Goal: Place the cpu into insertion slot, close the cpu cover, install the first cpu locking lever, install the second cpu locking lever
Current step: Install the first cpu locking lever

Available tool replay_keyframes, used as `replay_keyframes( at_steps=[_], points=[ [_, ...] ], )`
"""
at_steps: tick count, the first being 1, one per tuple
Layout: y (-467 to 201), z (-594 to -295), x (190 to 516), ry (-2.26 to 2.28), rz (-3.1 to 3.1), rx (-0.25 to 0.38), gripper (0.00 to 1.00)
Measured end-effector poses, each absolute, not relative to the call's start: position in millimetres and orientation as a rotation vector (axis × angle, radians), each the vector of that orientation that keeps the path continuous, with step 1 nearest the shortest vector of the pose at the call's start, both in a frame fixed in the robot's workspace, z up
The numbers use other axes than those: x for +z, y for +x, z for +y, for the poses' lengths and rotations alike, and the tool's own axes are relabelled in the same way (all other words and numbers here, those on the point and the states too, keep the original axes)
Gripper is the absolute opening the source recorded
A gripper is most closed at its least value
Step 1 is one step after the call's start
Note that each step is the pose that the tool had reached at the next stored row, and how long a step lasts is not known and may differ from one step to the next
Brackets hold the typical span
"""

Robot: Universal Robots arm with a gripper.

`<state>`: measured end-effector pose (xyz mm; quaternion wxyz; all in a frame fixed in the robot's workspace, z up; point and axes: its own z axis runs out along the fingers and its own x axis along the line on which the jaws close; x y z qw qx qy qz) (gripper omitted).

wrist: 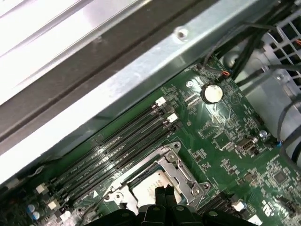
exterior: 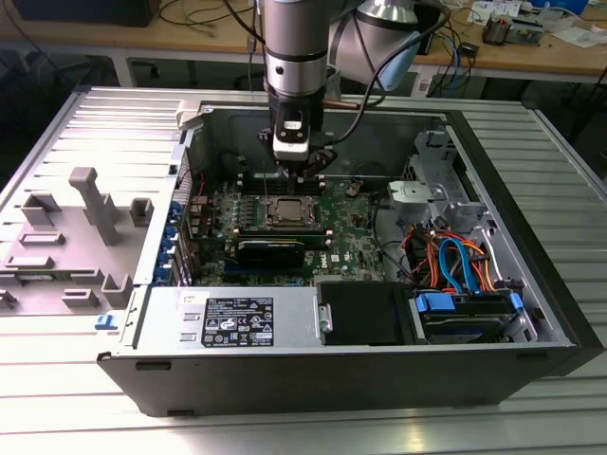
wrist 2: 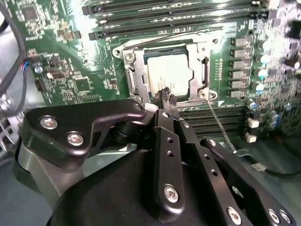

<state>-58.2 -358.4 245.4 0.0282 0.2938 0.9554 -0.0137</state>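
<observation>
The cpu [wrist 2: 168,75] lies flat in the socket on the green motherboard, its silver top showing through the window of the cpu cover [wrist 2: 203,70]. The cover lies down around it as a silver frame. One thin wire locking lever [wrist 2: 219,126] sticks out from a socket corner across the board. Another thin wire [wrist 2: 188,33] runs along the far side of the socket. My gripper [wrist 2: 166,96] hangs just above the socket's edge, black fingertips together, nothing between them. The exterior view shows the gripper [exterior: 303,178] over the cpu [exterior: 287,212] inside the open computer case. In the first wrist view, the cpu [wrist: 149,187] sits under the gripper [wrist: 165,193].
A black card sits in a slot beside the socket. Memory slots [wrist: 127,146] run between the socket and the case wall [wrist: 117,89]. A power supply [exterior: 228,318] and a drive cage with coloured cables [exterior: 455,261] fill the case's front. A grey fixture [exterior: 66,237] stands at the exterior view's left.
</observation>
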Motion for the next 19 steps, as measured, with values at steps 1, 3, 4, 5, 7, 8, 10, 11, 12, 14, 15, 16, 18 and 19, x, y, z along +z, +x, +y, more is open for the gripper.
replay_keyframes(
  at_steps=[1, 3, 4, 5, 7, 8, 10, 11, 12, 14, 15, 16, 18, 19],
  points=[
    [-58.2, -358.3, 245.3, 0.881, 2.956, -0.046, 0.11],
    [-58.2, -358.3, 245.3, 0.834, 2.968, -0.054, 0.11],
    [-58.2, -358.3, 245.2, 0.805, 2.976, -0.066, 0.11],
    [-58.2, -358.3, 245.3, 0.8, 2.98, -0.068, 0.11],
    [-58.3, -358.3, 245.2, 0.756, 2.999, -0.069, 0.11],
    [-58.3, -358.3, 245.2, 0.709, 3.014, -0.07, 0.11],
    [-58.3, -358.2, 244.6, 0.552, 3.051, -0.069, 0.11],
    [-58.3, -358.3, 244.4, 0.502, 3.06, -0.069, 0.11],
    [-58.3, -358.3, 244.3, 0.455, 3.069, -0.068, 0.11],
    [-58.3, -358.2, 244.1, 0.365, 3.085, -0.067, 0.11],
    [-58.3, -358.3, 244.1, 0.309, 3.094, -0.067, 0.11],
    [-58.2, -358.3, 244.1, 0.264, 3.102, -0.068, 0.11],
    [-58.3, -358.2, 243.9, 0.212, 3.126, -0.069, 0.11],
    [-58.4, -358.3, 244.0, 0.186, 3.138, -0.069, 0.11]
  ],
)
